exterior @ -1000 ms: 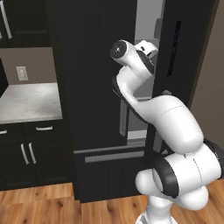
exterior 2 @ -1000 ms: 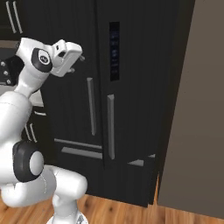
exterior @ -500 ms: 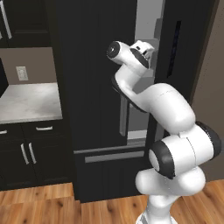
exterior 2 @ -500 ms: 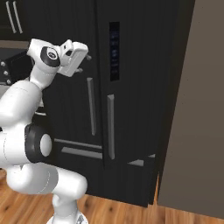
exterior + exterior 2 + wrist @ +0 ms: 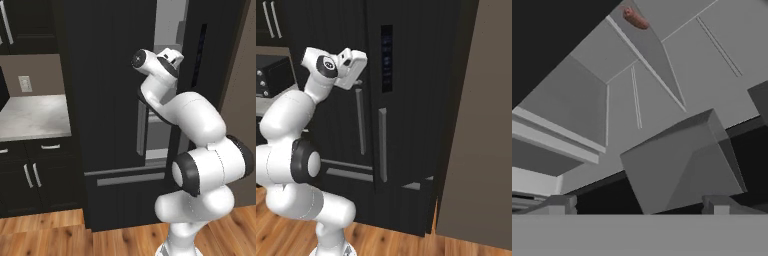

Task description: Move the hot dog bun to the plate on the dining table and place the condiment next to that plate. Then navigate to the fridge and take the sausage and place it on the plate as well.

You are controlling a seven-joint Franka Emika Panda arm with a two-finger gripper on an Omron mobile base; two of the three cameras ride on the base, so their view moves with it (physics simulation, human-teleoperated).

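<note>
Grey fridge [image 5: 662, 90] shelves face the fingers [image 5: 562, 202], spread wide and empty, sausage [image 5: 635, 19] far off.

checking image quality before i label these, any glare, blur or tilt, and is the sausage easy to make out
Left base view: even flat light, no glare, the black fridge sharp, its pale inside showing through the gap. Right base view: the same, dark door fronts with little detail. Hand view: rolled, so shelves run diagonally; the sausage is small and soft-edged near the top, the gripper open.
</note>
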